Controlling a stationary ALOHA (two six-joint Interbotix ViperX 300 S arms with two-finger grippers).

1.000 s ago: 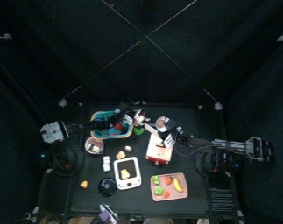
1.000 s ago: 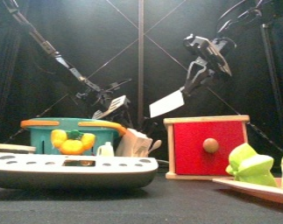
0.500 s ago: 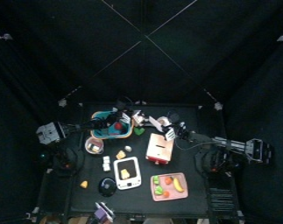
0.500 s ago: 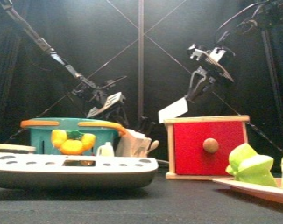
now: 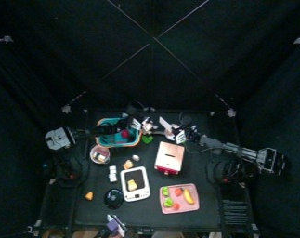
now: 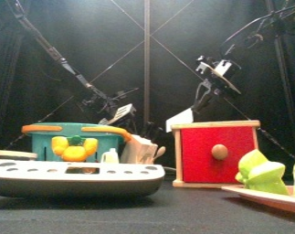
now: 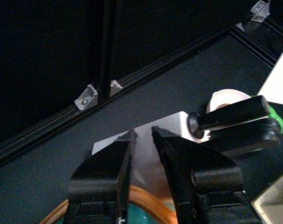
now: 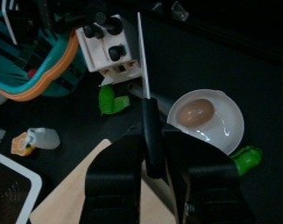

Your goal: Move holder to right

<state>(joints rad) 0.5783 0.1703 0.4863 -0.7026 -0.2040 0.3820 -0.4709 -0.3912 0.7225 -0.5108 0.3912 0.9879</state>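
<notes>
The teal holder (image 5: 115, 135) with an orange rim stands at the table's back left, with a red toy inside. In the front view the holder (image 6: 46, 151) is behind the white tray. My left gripper (image 5: 136, 124) hangs over its far right corner. In the left wrist view the holder (image 7: 144, 210) shows under the jaws, and the left gripper (image 7: 147, 133) points past it, a narrow gap between its jaws. My right gripper (image 8: 150, 114) is open, with a white-bladed knife between its jaws, and the right gripper (image 6: 208, 82) hangs above the red box.
A red box in a wooden frame (image 6: 216, 153) stands right of the holder. A white tray (image 6: 77, 178) lies at the front, a pink tray (image 5: 179, 197) at the front right. A white bowl (image 8: 206, 116) with an egg-like thing and a white block (image 8: 109, 48) lie by the holder.
My right gripper has come lower with the white-bladed knife. The left arm and the holder have hardly moved.
</notes>
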